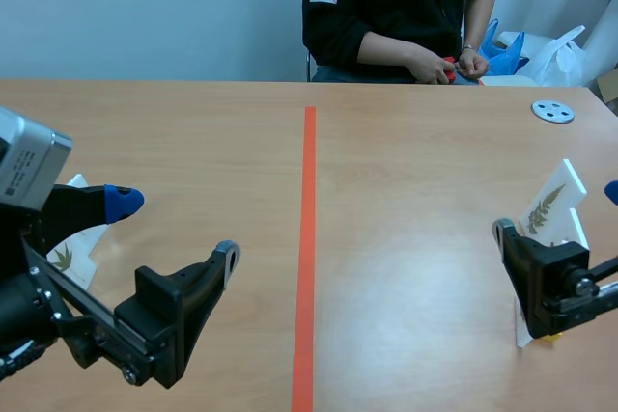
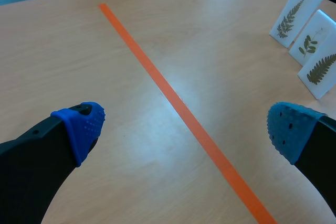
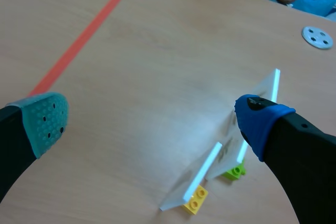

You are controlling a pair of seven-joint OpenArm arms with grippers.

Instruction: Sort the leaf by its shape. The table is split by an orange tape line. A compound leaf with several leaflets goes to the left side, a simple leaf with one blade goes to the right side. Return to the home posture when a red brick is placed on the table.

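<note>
Three white leaf cards stand upright right of the orange tape line [image 1: 309, 238]. They are a fern-like card [image 2: 290, 18], a small leafy sprig card [image 2: 312, 39] and another fern card [image 2: 320, 70]. In the scene view the tallest card [image 1: 554, 202] rises behind my right gripper [image 1: 557, 211], which is open just in front of the cards. In the right wrist view the cards appear edge-on on a yellow brick base [image 3: 195, 199] and a green one [image 3: 234, 171]. Another leaf card [image 1: 73, 248] sits on the left side, partly hidden behind my open, empty left gripper [image 1: 174, 229].
A person sits across the table with a small red thing [image 1: 449, 68] in their hands. A grey disc [image 1: 552, 111] lies at the far right of the table. The tape line [image 2: 178, 108] runs between my left fingers [image 2: 84, 124].
</note>
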